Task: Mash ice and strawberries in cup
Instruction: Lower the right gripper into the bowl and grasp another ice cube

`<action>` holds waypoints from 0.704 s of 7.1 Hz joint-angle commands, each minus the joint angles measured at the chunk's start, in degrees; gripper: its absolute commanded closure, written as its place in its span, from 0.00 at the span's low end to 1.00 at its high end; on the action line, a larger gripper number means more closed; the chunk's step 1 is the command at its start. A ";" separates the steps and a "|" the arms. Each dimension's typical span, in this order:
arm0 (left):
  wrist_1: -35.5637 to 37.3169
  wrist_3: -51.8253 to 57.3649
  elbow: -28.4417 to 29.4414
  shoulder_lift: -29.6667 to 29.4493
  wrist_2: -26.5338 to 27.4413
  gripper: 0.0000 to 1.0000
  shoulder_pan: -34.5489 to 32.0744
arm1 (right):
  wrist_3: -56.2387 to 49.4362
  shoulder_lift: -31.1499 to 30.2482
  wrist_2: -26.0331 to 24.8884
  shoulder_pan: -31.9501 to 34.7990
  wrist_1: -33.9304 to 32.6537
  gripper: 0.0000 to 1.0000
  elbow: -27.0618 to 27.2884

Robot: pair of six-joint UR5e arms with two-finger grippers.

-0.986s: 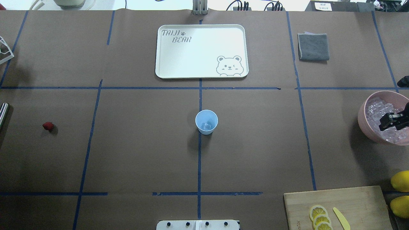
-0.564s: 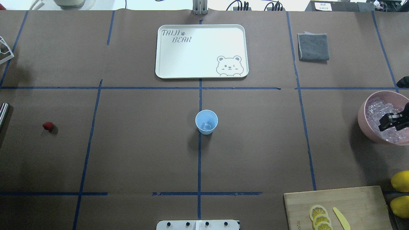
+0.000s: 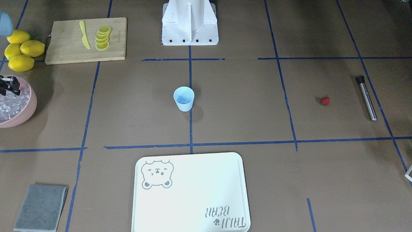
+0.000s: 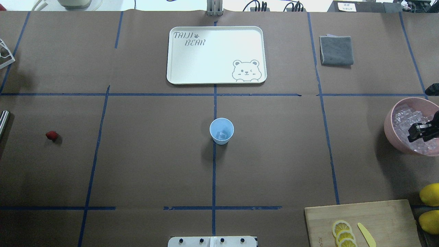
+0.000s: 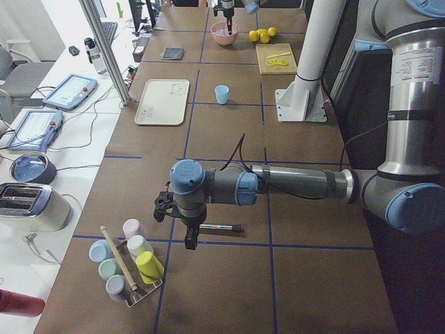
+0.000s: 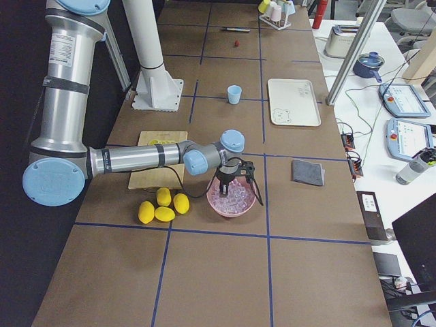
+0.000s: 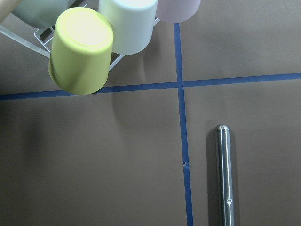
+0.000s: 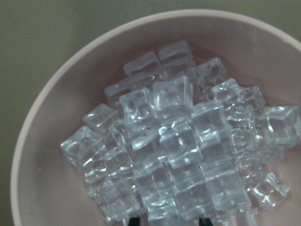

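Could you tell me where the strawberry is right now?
In the overhead view, the strawberry lies on the table at the far left, near the metal rod and well apart from the cup in the centre.

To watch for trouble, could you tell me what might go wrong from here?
The right gripper hangs open over the pink bowl, where the ice is heaped cube on cube; a grab may slip or scatter neighbours. The cup stands far off and is narrow, so a carried cube could drop or miss.

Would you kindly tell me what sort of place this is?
Most likely a robotics lab staged for kitchen tasks: a table gridded with blue tape, a mounted robot arm, and teach pendants on a side bench.
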 commanded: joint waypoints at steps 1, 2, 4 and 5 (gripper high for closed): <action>0.00 0.00 -0.03 0.00 0.00 0.00 -0.03 | -0.09 -0.10 0.00 0.05 0.06 1.00 0.47; 0.00 0.00 -0.03 0.00 0.00 0.00 0.05 | -0.09 -0.53 0.00 0.14 -0.03 1.00 1.25; 0.00 -0.09 -0.03 -0.09 0.00 0.00 -0.03 | -0.53 -1.06 0.17 3.02 -0.64 1.00 5.80; 0.00 -0.09 -0.03 -0.09 0.00 0.00 -0.03 | -0.44 -1.24 0.61 3.91 -0.99 1.00 8.79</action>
